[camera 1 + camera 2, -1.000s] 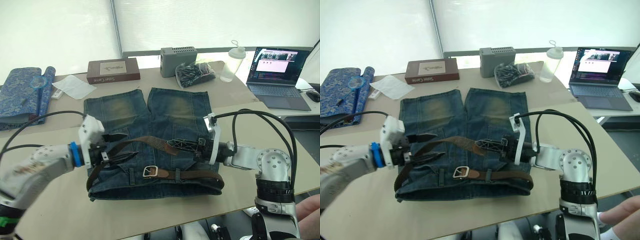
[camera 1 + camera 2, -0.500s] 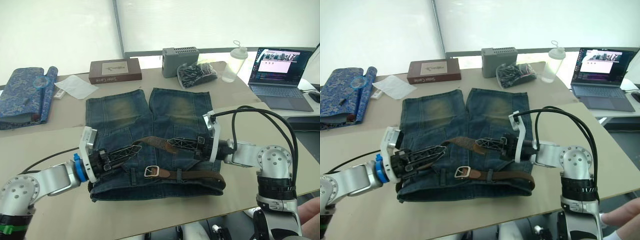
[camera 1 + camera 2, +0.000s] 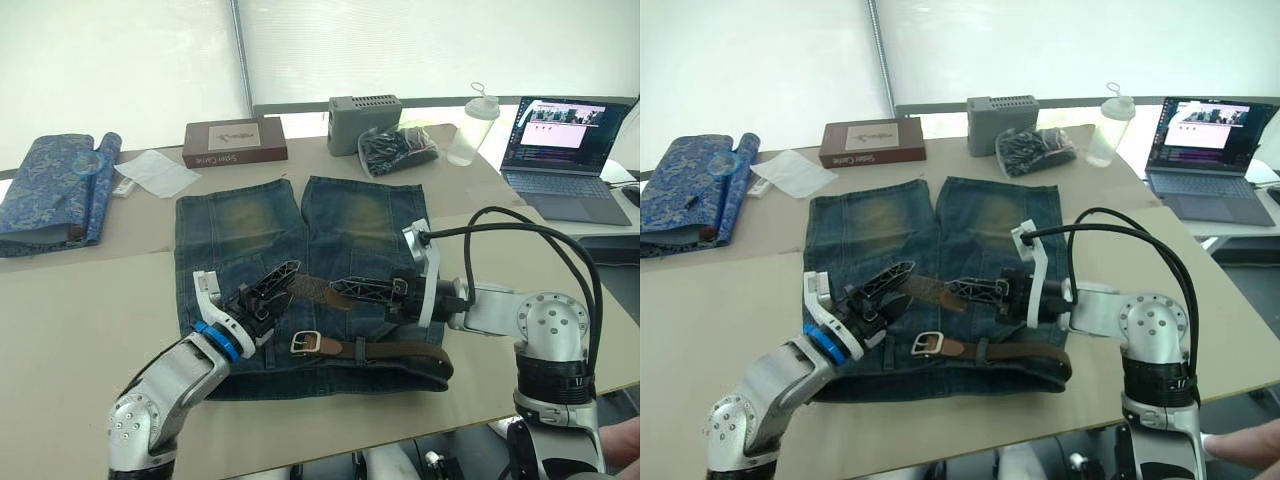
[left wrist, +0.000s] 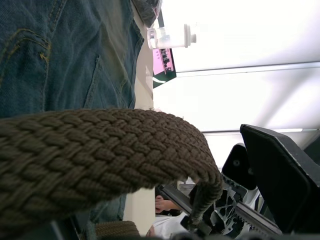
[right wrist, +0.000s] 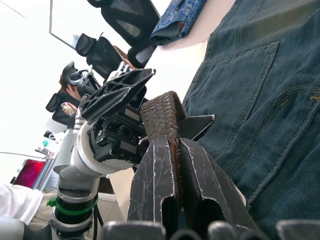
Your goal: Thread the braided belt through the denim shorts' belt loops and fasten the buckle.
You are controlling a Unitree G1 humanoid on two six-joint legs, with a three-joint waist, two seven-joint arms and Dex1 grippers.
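The denim shorts (image 3: 300,280) lie flat at the centre of the table (image 3: 80,320), waistband toward the robot and legs pointing to 12 o'clock. The braided belt (image 3: 380,350) runs along the waistband, passing under at least one of the belt loops (image 3: 357,349), with the silver buckle (image 3: 305,343) resting on the waistband just to the 9 o'clock side of the middle. The belt's free end lifts off the denim and spans the gap between the two arms above the waistband. The right gripper (image 3: 340,290), reaching in from 3 o'clock, has its black fingers (image 5: 160,185) clamped together on that raised strap, as the right wrist view shows with the weave pinched between them. The left gripper (image 3: 275,285), coming in from 7 o'clock, meets the same strap at its other side; the strap crosses right in front of its wrist camera, but its fingers are open, not closed on it. Beyond the shorts, toward 12 o'clock, sit a brown box (image 3: 235,141), a grey box (image 3: 365,109), a dark bag (image 3: 398,147) and a clear bottle (image 3: 466,128). A laptop (image 3: 560,150) stands open at 2 o'clock, and blue patterned cloth (image 3: 55,185) lies at 10 o'clock beside a white sheet (image 3: 152,172).
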